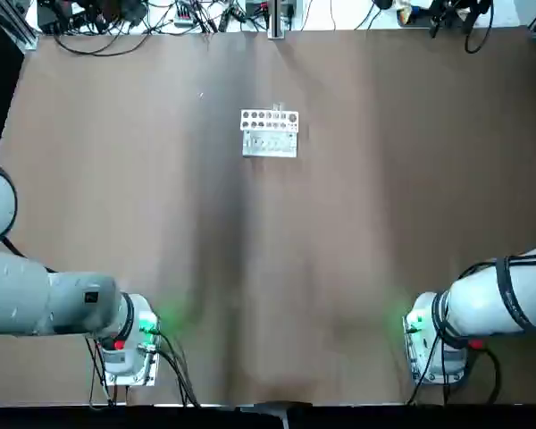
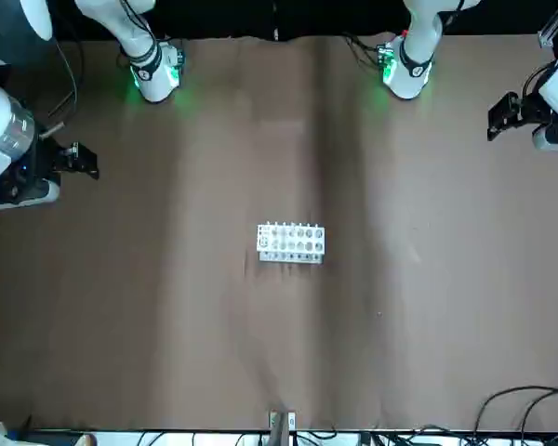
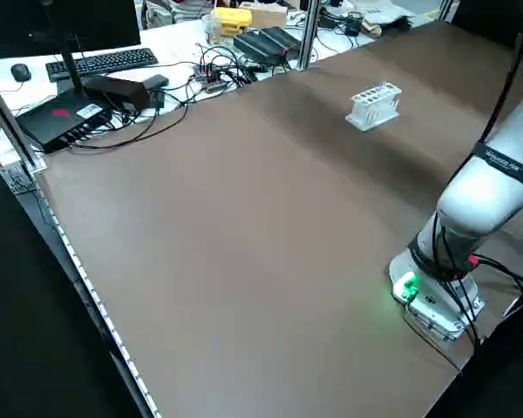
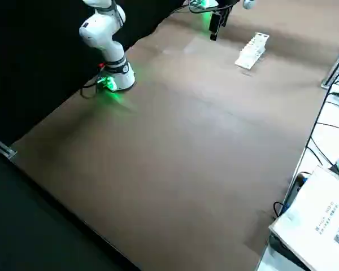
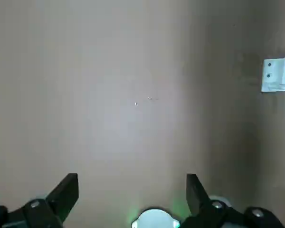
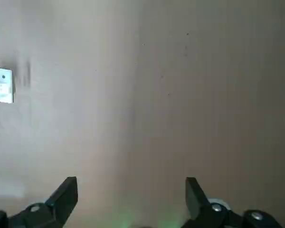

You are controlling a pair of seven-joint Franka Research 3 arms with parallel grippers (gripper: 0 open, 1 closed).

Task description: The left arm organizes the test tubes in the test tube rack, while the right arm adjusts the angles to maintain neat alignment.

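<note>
Spread fingers (image 5: 69, 192); white test tube rack (image 1: 270, 132) upright.

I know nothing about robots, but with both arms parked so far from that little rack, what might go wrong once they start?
The test tube rack is small and stands loose on the brown table; a nudge might slide or tip it. The test tubes can hardly be made out, so a grip could miss or clip one. The left gripper and right gripper, both open and empty, must converge on one small spot and might crowd each other.
</note>
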